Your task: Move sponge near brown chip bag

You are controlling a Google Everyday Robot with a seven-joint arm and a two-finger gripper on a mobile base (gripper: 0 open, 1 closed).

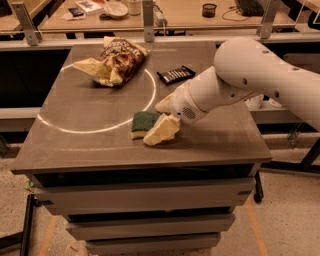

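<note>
The sponge [144, 123], dark green on top with a pale yellow base, lies flat near the middle front of the grey table [75, 130]. My gripper [160, 118] is at the sponge's right end, low over the table. One cream finger [161, 131] lies in front of the sponge and the other [164, 104] behind it, spread apart and not closed on it. The brown chip bag [115, 61], crumpled with tan-yellow ends, lies at the table's far left, well away from the sponge.
A small black striped packet [176, 74] lies at the far middle, behind my arm. A white arc [95, 130] is drawn on the tabletop. The table's front edge is close to the sponge. A cluttered bench [165, 12] stands behind.
</note>
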